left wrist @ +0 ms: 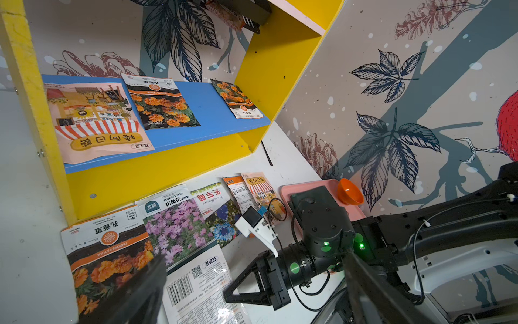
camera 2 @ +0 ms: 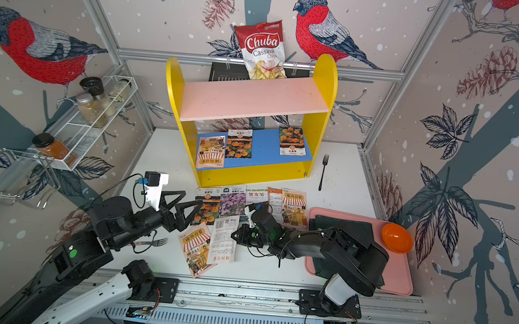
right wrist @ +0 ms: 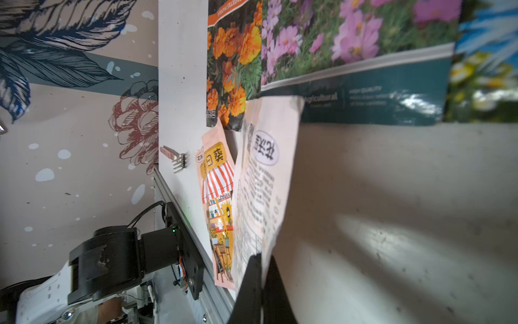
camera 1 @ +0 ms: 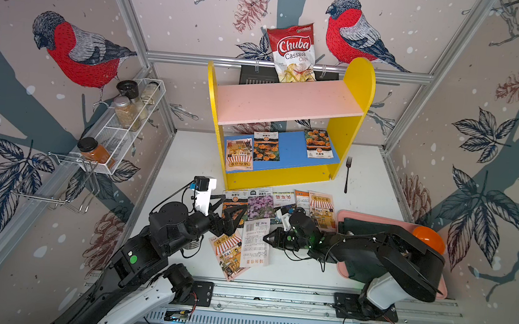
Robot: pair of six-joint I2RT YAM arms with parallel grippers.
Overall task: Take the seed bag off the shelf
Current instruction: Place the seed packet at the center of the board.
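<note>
Fingers (left wrist: pixel 134 297) apart, left arm (camera 1: pixel 168 222) high

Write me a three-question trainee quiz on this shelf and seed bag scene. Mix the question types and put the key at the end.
1. Count: how many seed bags lie on the blue lower board of the shelf?
2. True or false: the left gripper has its jaws open.
3. Pick one: the orange bowl sits on A) the pink tray, B) the blue lower board, C) the top of the shelf.

Key: 1) three; 2) true; 3) A.
</note>
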